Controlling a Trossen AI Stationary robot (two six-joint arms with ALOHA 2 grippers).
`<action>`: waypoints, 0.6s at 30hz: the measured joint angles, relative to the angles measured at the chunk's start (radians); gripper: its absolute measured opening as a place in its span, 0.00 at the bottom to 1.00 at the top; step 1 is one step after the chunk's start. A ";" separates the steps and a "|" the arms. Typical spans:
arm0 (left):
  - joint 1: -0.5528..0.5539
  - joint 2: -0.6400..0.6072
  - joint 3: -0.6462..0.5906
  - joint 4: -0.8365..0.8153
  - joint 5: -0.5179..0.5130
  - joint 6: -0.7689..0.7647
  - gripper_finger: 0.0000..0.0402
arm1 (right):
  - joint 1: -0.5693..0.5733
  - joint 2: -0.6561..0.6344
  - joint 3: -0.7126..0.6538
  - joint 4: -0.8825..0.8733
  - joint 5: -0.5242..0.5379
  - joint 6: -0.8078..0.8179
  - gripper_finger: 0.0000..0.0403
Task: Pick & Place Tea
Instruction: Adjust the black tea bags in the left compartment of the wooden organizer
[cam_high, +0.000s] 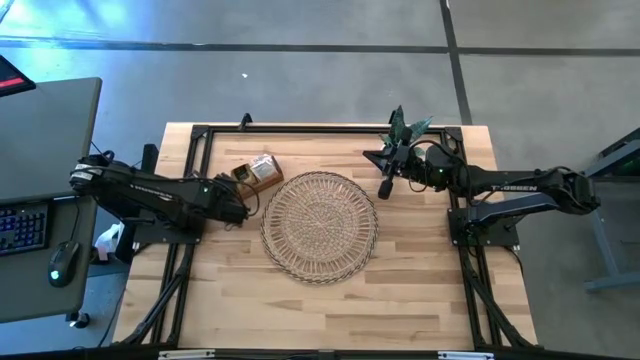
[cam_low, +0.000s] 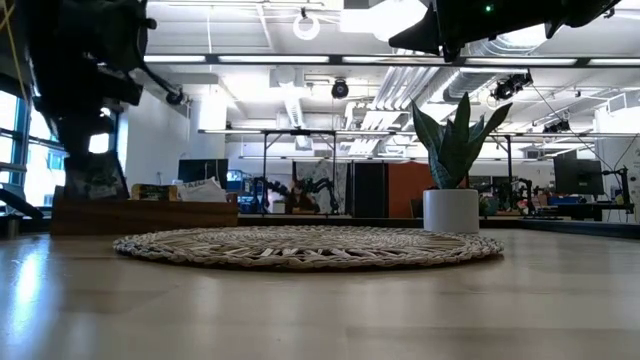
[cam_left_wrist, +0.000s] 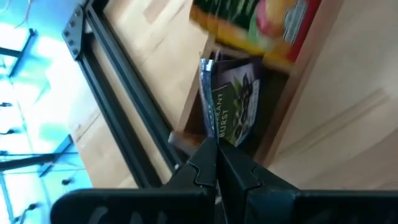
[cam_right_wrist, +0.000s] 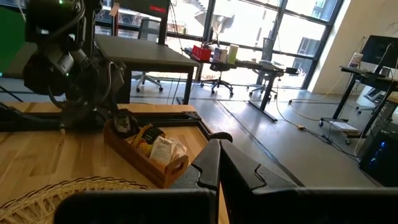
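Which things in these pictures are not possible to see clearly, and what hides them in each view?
- How many tea sachets are in the wooden box: too small in the high view; its wall hides them in the low view.
- Dark sachet at the left hand: small print blurred in the left wrist view.
- Right hand: partly out of frame in the low view.
- Woven tray: cut off by the right wrist view's edge.
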 joint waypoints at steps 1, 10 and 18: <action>0.000 0.001 -0.008 -0.003 0.005 0.001 0.01 | 0.000 0.000 0.000 0.000 0.000 -0.001 0.01; 0.000 0.001 -0.012 -0.058 -0.014 0.012 0.01 | 0.000 0.000 0.000 0.000 0.000 -0.003 0.01; 0.000 0.001 -0.001 -0.048 0.034 0.119 0.05 | 0.000 0.000 0.000 0.000 0.000 -0.003 0.01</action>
